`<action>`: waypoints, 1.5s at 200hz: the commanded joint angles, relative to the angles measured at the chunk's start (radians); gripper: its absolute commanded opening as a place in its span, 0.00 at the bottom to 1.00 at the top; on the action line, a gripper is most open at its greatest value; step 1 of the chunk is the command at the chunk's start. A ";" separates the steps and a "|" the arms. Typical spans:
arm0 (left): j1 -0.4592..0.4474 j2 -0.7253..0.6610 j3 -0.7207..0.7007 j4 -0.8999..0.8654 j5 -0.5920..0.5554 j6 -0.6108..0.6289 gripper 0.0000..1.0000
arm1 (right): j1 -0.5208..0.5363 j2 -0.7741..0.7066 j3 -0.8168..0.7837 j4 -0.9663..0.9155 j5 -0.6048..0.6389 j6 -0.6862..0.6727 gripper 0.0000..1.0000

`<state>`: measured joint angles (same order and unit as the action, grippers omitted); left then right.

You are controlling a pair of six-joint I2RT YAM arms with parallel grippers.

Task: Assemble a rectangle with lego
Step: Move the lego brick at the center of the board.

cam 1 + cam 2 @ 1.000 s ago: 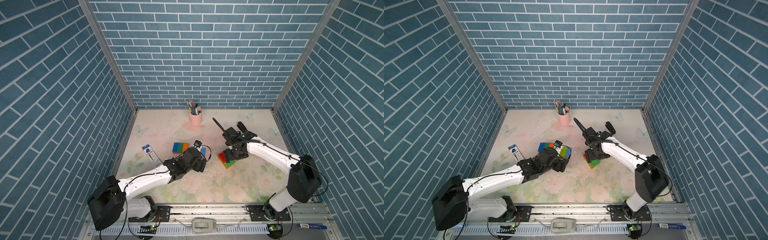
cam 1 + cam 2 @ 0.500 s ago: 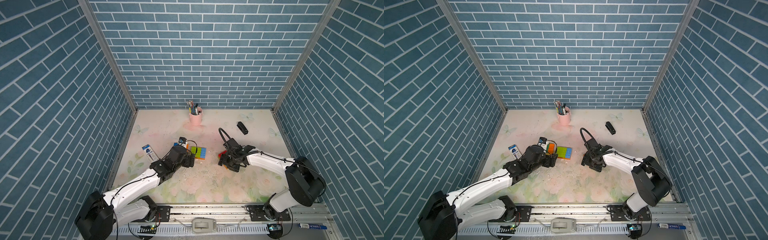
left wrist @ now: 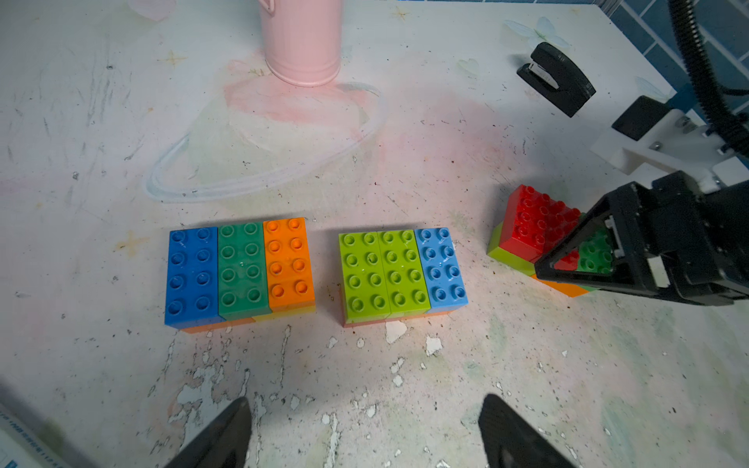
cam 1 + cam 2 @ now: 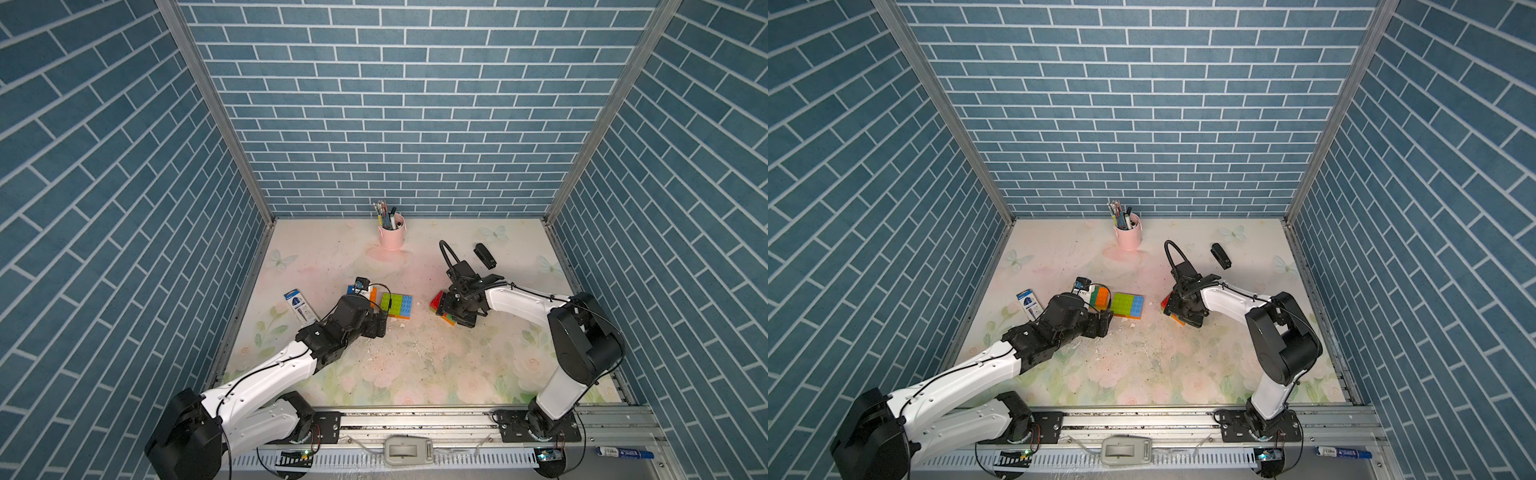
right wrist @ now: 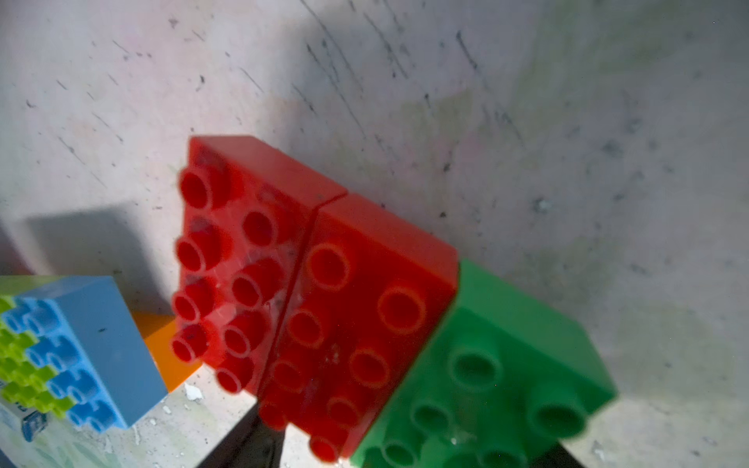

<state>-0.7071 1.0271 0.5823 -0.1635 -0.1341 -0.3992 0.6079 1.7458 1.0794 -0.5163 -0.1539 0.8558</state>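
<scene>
Three two-layer lego blocks lie mid-table. The blue-green-orange block (image 3: 239,267) is partly under my left wrist in both top views, its orange end (image 4: 1100,297) showing. Beside it lies the lime-lime-light-blue block (image 4: 397,305) (image 3: 399,271). My left gripper (image 3: 367,429) (image 4: 378,326) is open just in front of these two, with nothing between its fingers. The red-red-green block (image 5: 344,304) (image 4: 437,300) sits further right. My right gripper (image 5: 405,449) (image 4: 455,309) is partly open around it.
A pink pen cup (image 4: 391,232) stands at the back centre. A black stapler (image 4: 485,254) lies behind my right arm. A blue-and-white pack (image 4: 300,306) lies left of my left wrist. The tabletop in front has flaking paint, and blue brick walls close in three sides.
My right gripper came down from above onto the red-red-green block and closed slightly. My left arm drew back to the left, uncovering the lime and light-blue block.
</scene>
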 commanded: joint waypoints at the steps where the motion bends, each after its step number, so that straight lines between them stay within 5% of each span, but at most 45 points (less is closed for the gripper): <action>1: 0.006 -0.023 -0.022 -0.026 -0.007 -0.007 0.89 | -0.018 0.030 0.057 -0.080 0.010 -0.128 0.78; 102: 0.005 -0.019 -0.013 -0.038 0.005 -0.006 0.89 | -0.073 0.185 0.289 -0.216 -0.024 -0.366 0.81; 224: 0.011 -0.032 -0.014 -0.034 -0.007 0.019 0.89 | -0.018 -0.028 0.283 -0.395 0.109 -0.399 0.82; 300: 0.110 -0.025 -0.004 -0.129 -0.004 -0.052 0.89 | 0.003 0.218 0.562 -0.300 0.129 -0.434 0.80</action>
<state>-0.6426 1.0382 0.5751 -0.2405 -0.1375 -0.4217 0.5964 1.8839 1.5848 -0.8230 -0.0406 0.4625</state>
